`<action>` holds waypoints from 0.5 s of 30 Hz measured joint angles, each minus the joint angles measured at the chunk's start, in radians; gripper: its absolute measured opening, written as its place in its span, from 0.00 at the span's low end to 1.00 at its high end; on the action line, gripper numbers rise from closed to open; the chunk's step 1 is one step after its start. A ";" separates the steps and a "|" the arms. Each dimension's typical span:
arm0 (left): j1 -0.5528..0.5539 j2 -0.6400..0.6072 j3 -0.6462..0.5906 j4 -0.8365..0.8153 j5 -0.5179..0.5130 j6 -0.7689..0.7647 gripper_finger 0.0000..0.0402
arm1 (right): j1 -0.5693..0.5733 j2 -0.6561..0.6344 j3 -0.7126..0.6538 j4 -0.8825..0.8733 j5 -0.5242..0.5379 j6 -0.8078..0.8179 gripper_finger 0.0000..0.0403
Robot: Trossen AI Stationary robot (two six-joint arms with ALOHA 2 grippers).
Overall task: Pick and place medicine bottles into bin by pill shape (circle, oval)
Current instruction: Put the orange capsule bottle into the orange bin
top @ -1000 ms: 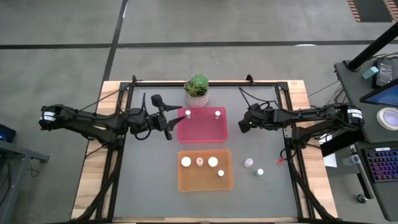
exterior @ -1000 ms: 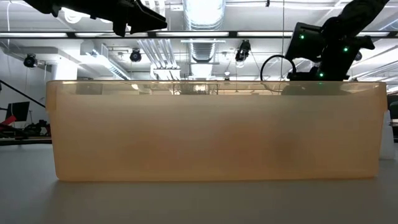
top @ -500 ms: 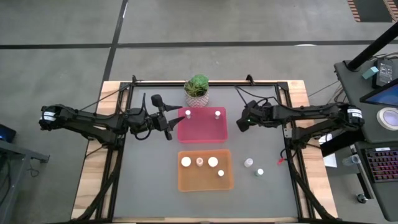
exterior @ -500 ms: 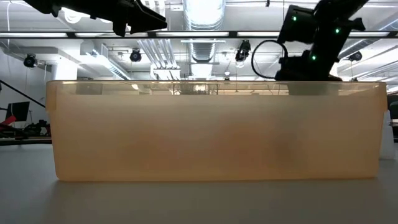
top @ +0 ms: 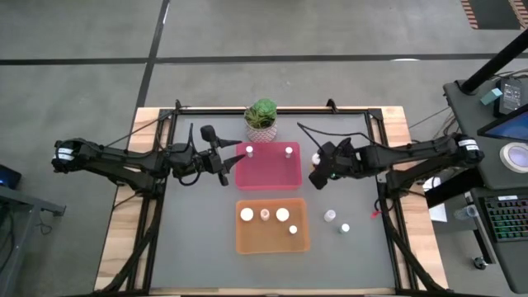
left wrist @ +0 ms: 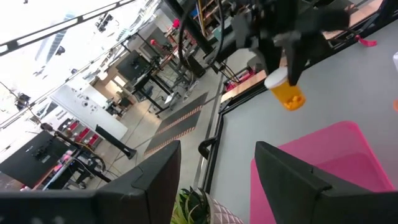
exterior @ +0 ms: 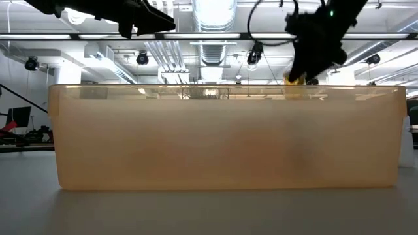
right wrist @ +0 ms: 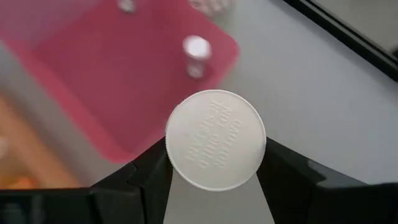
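My right gripper (top: 318,170) is shut on an orange medicine bottle with a white cap (left wrist: 283,88), in the air just right of the pink tray (top: 268,175). The cap also shows in the right wrist view (right wrist: 216,140). Two bottles (top: 249,150) (top: 288,150) stand in the pink tray. Several bottles (top: 247,214) stand in the orange tray (top: 272,241). Two more (top: 330,216) (top: 345,228) stand on the table to its right. My left gripper (top: 224,162) is open and empty at the pink tray's left edge. My right gripper pinches the bottle between its two fingers (right wrist: 146,171), one on each side at the cap end (left wrist: 277,78). The cap's top faces back toward the wrist and the orange body (left wrist: 290,98) points away. The bottle is tilted and lifted clear of the table.
A green potted plant (top: 261,115) stands just beyond the pink tray's far edge. The orange tray's near wall (exterior: 228,140) fills the low view. Bare grey table lies left of the trays and along the near edge.
My right gripper has gone toward the table's left edge, closer to the pink tray, carrying the bottle. It has turned, so the bottle's white cap now shows from above. My left gripper has kept still.
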 joint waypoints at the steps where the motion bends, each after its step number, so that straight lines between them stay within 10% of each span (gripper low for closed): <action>1: 0.000 0.000 0.000 0.000 0.000 0.000 0.48 | 0.016 0.000 0.016 -0.001 0.000 -0.003 0.49; 15: 0.000 0.000 0.000 0.001 0.000 0.000 0.48 | 0.183 0.065 0.180 0.093 -0.011 -0.218 0.49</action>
